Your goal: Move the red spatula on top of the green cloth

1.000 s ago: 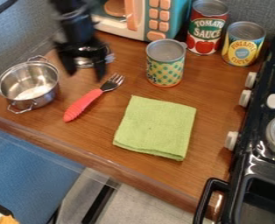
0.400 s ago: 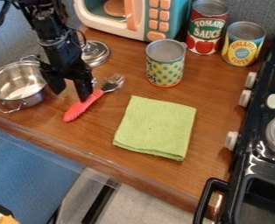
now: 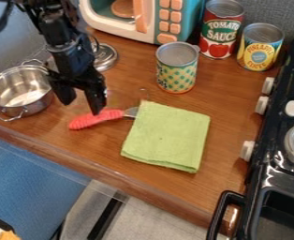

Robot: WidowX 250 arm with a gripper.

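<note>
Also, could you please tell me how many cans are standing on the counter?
3: a dotted can beyond the green cloth, a red can beside the toy microwave, and a yellow can between the red can and the stove.

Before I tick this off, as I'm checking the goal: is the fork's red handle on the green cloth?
No, the red handle shows over the wooden counter, left of the green cloth.

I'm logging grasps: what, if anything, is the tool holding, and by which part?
Nothing is held: the tool is open, its two fingers apart, one tip over or against the handle of the red fork; contact is unclear.
</note>
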